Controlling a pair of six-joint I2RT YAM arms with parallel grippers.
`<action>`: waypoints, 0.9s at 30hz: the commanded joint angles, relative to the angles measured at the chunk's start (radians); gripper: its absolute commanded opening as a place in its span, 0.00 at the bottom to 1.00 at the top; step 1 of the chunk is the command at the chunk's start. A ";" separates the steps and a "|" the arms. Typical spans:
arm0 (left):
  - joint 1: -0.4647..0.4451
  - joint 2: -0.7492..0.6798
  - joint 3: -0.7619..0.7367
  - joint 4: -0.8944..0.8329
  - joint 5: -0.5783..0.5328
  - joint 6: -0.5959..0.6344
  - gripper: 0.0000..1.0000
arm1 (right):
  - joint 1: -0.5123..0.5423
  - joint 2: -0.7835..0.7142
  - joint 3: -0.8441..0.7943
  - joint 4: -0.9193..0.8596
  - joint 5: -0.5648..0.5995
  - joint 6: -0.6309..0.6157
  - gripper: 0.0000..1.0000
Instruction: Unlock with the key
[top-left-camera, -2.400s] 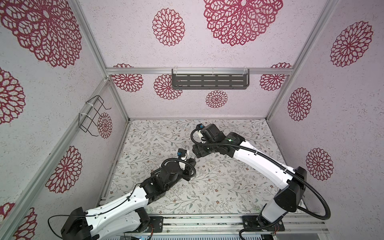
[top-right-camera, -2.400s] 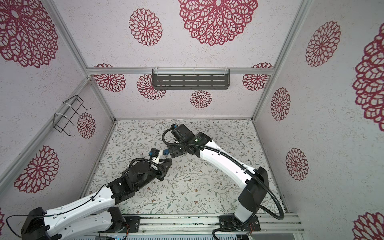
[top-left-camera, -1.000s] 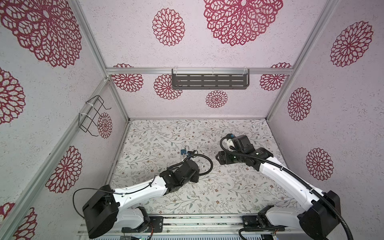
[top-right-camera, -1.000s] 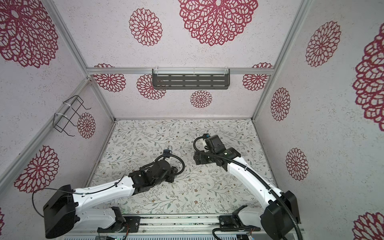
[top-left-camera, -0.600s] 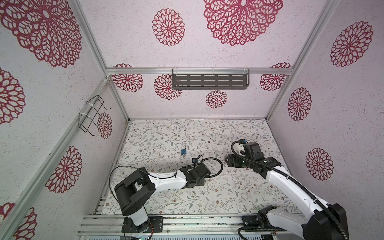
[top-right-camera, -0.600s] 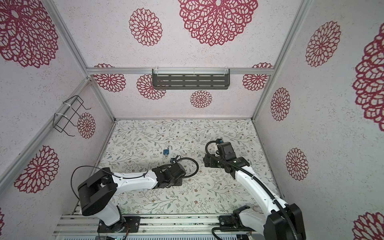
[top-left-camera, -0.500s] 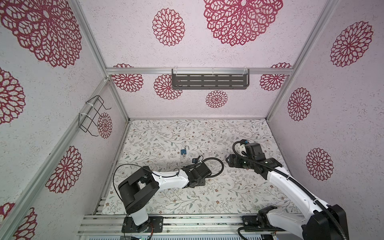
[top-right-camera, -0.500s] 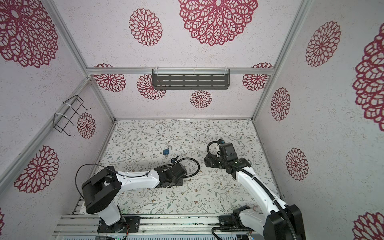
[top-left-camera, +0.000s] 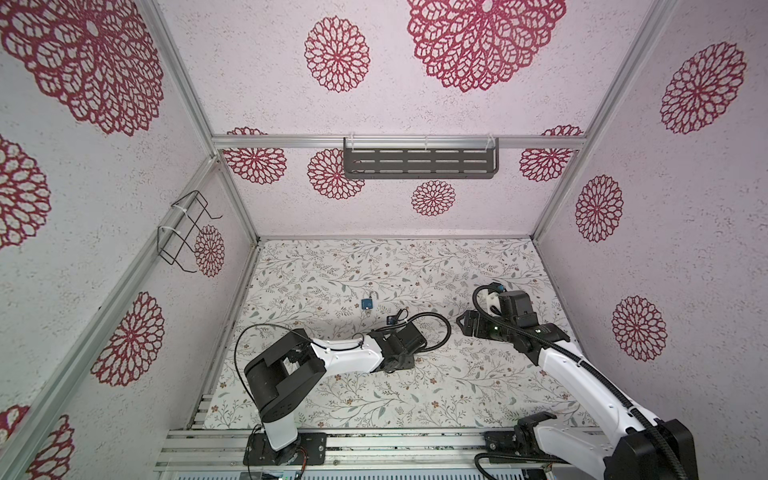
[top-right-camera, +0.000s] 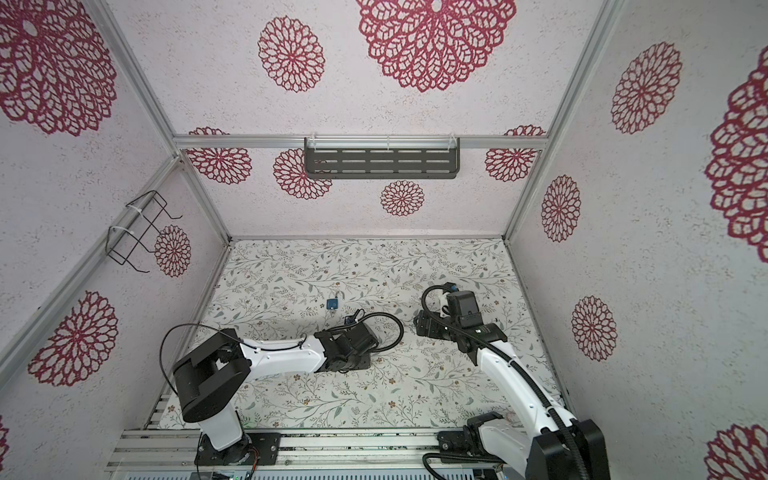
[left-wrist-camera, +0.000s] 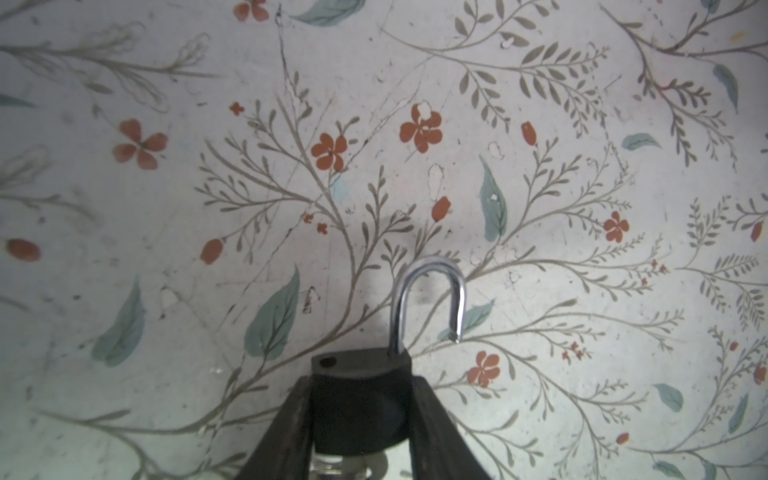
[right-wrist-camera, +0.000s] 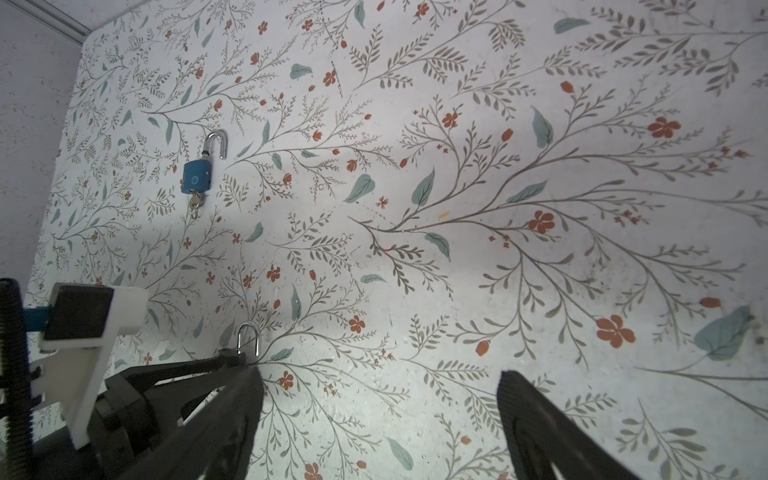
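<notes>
The blue padlock (right-wrist-camera: 196, 176) lies flat on the flowered surface (right-wrist-camera: 561, 266). Its shackle (right-wrist-camera: 217, 143) is sprung open, and the key (right-wrist-camera: 194, 205) sits in the keyhole at the opposite end of the body. Near the blue padlock, on the side that faces the arms' bases and with bare surface between, the left gripper (left-wrist-camera: 361, 380) has its jaws pressed against the two sides of a second padlock (left-wrist-camera: 359, 409). This one looks dark in the shade, and its own shackle is open as well, with the free end out of the body. A bright bit under that body may be another key, but the view is cut there and I cannot be sure. The right gripper (right-wrist-camera: 379, 376) is well apart from the blue padlock, on its right in both top views, with jaws spread wide and holding nothing. I judge such a padlock to be small but dense, all hard metal and not fragile. Its smooth body can slip or twist between the jaws when a key is turned, so it is best taken by the flat sides of the body, away from the shackle, which swings loose once open. The key is thin and light; only its flat head gives a hold, and it should be turned about its own axis without bending. With both shackles open, the unlocking seems done.
</notes>
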 joint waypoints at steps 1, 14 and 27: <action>0.018 -0.006 0.018 -0.021 0.035 0.018 0.50 | -0.019 -0.034 0.004 0.050 -0.022 0.013 0.92; 0.235 -0.419 0.040 -0.235 -0.260 0.127 0.97 | -0.242 -0.089 -0.029 0.181 0.247 -0.051 0.98; 0.852 -0.620 -0.380 0.505 -0.587 0.741 0.97 | -0.363 0.151 -0.363 1.048 0.530 -0.202 0.99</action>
